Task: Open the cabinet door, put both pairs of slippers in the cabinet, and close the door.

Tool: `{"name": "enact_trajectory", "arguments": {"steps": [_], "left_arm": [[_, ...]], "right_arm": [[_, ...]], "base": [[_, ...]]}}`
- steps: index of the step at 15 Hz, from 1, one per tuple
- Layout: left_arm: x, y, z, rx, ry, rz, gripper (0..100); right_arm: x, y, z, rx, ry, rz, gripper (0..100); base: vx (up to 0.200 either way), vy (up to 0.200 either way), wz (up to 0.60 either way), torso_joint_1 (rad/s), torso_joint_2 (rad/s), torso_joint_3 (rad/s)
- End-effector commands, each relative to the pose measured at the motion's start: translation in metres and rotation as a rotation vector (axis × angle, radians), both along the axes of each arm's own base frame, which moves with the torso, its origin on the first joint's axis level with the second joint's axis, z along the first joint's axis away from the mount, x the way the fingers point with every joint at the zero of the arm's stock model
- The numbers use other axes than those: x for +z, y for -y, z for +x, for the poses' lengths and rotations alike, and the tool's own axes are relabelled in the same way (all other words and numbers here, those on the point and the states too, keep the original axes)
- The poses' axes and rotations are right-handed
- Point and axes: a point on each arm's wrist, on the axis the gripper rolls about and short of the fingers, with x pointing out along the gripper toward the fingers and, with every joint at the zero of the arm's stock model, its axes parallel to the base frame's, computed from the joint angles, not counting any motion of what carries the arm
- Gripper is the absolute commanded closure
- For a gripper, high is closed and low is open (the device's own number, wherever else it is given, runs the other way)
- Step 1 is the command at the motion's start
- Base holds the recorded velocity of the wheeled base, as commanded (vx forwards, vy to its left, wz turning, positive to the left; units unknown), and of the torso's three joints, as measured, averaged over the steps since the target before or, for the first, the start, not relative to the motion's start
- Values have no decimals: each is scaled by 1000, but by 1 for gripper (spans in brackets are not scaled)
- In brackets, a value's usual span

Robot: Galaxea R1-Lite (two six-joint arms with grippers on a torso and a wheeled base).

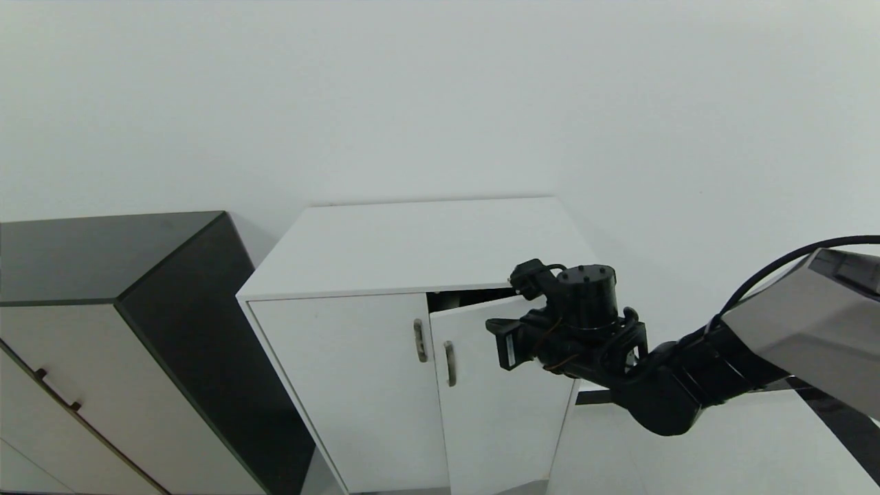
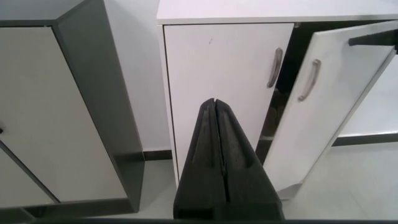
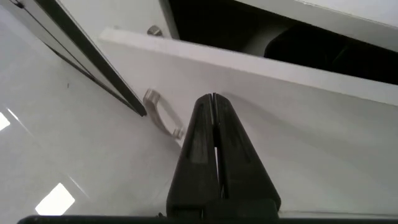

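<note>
The white cabinet has two doors. Its left door is closed, and its right door stands ajar, with a dark gap at its top. My right gripper is shut and lies against the outer face of the ajar door, beside the metal handle. In the right wrist view the shut fingers rest on the door, just past its handle, below the dark interior. My left gripper is shut on nothing and hangs low in front of the closed left door.
A dark cabinet with pale drawer fronts stands close on the left of the white one. A white wall rises behind both. The pale floor to the right has a dark stripe.
</note>
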Motion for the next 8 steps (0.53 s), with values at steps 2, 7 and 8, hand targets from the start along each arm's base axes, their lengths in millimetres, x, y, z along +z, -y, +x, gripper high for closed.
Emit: {"name": "enact_trajectory", "arguments": {"steps": [2,7,8], "left_arm": [[0,0,0,0,-1,-1,100],[0,0,0,0,0,-1,100],[0,0,0,0,-1,-1,100]], "right_arm": [[1,-4,9,-5,7,4,100],[-4,3,23,-38,5,2,100],[-6,5,24,-43,1,-1,100]], "base": [[0,0,0,0,0,0],[0,0,0,0,0,0],[0,0,0,0,0,0]]}}
